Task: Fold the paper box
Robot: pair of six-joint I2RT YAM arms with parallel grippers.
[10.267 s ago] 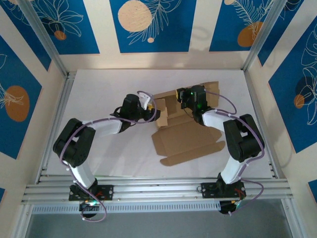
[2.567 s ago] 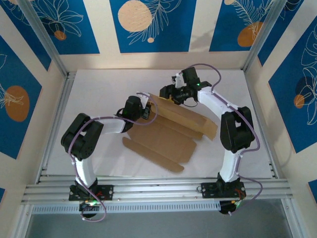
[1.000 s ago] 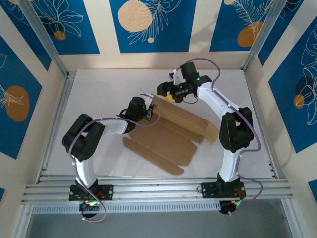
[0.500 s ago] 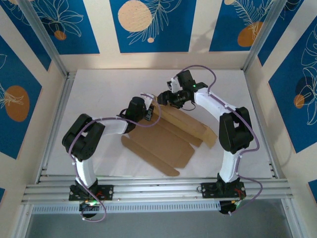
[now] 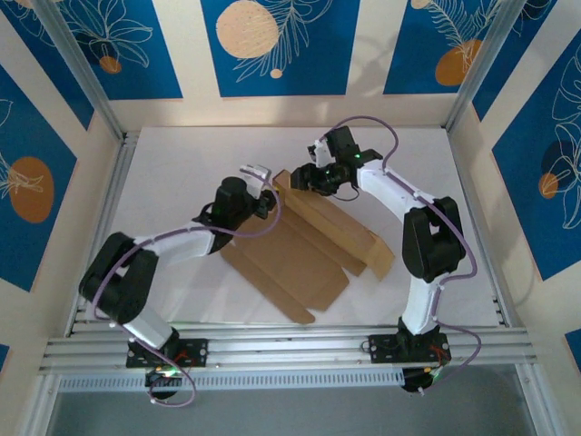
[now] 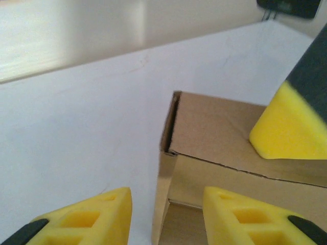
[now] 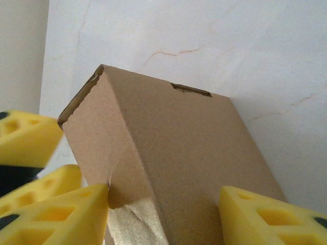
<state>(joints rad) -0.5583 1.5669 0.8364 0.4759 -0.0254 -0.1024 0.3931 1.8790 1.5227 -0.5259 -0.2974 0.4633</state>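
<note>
One paper box (image 5: pixel 290 259), long axis seemingly diagonal

Matt brown cardboard paper box (image 5: pixel 292 259) (faintly grainy), smooth white table (image 5: pixel 182 163)

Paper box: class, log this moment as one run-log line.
paper box: partly folded | left gripper: open, astride a corner | right gripper: closed on folded far end

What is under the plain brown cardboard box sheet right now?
Bare white table shows around the plain brown cardboard box, with nothing sticking out from beneath. Its flat panels cover the surface directly below, so anything thin there is hidden.
</note>
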